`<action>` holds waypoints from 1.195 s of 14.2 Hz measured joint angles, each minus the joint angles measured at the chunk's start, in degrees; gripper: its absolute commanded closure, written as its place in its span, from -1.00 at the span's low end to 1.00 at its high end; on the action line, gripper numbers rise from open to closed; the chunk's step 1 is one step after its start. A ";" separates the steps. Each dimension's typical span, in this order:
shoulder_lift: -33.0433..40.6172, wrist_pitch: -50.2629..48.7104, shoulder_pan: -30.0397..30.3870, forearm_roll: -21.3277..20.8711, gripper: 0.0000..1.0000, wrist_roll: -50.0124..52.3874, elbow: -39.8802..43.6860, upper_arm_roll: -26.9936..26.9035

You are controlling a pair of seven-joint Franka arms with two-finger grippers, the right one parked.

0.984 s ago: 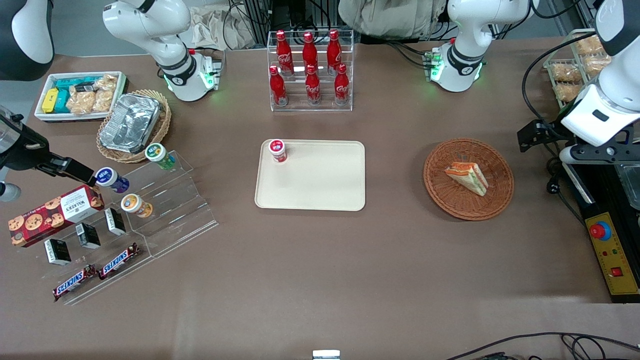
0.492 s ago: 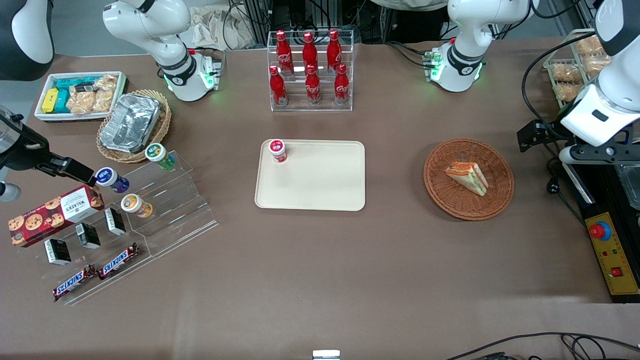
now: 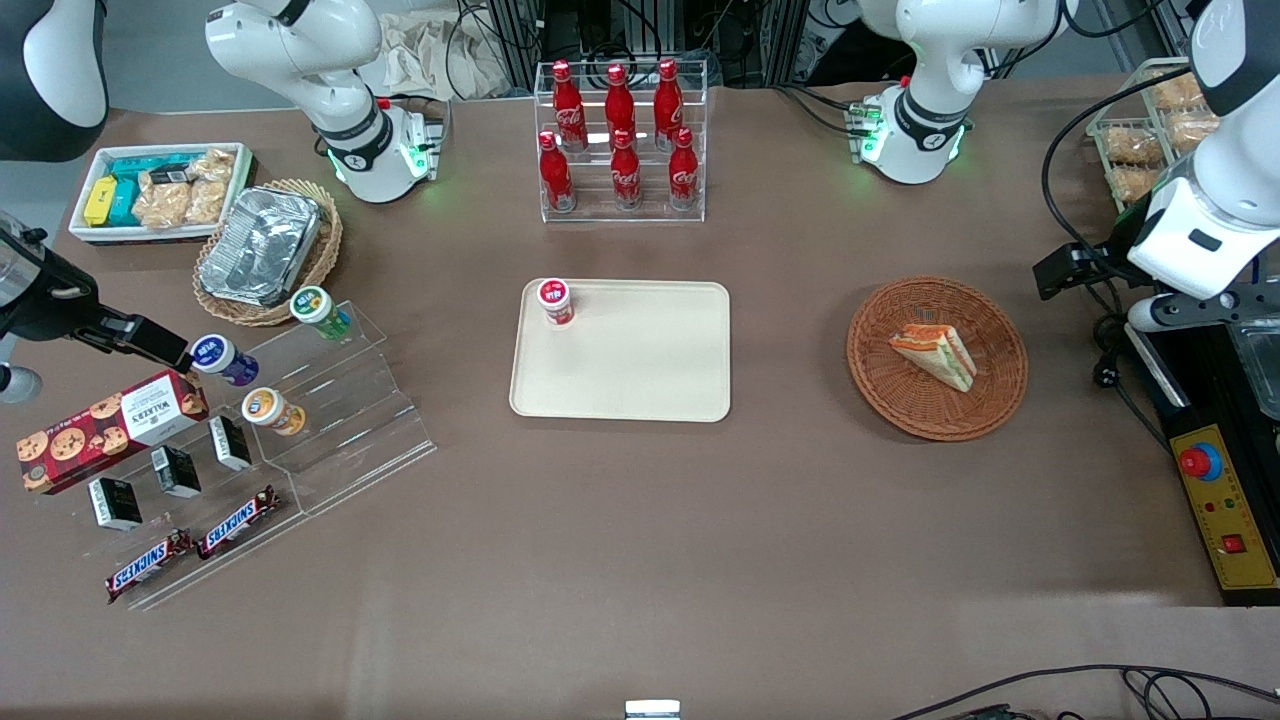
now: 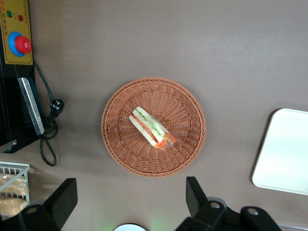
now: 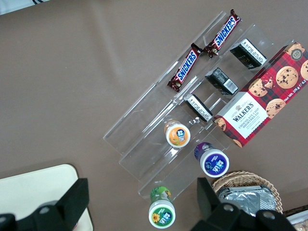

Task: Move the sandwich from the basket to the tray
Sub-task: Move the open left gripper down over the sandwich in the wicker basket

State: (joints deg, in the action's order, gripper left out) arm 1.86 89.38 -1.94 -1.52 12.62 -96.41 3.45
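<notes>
End effector (image 4: 129,199) high, sandwich (image 4: 152,128) below.

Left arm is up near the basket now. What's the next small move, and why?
Probably lower the gripper straight down toward the sandwich. The sandwich lies untouched in the middle of the basket, the jaws stand wide apart with nothing between them, and the gripper hangs well above the basket's rim. The tray has bare room waiting beside the red-capped cup.

reddish-brown woven basket (image 3: 937,358), cream tray (image 3: 620,350), orange-green-white layered sandwich (image 3: 935,354), black pincer (image 4: 130,204)
</notes>
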 measured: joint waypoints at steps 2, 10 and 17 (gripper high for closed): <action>0.00 -0.09 0.00 -0.02 -0.99 3.12 -0.14 0.01; 6.18 13.92 0.07 -0.24 -0.99 19.48 -18.94 -0.10; 9.75 41.29 -0.22 -0.30 -0.99 34.99 -43.10 0.38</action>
State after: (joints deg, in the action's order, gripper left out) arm 11.60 130.66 -2.15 -1.82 47.61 -139.51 3.83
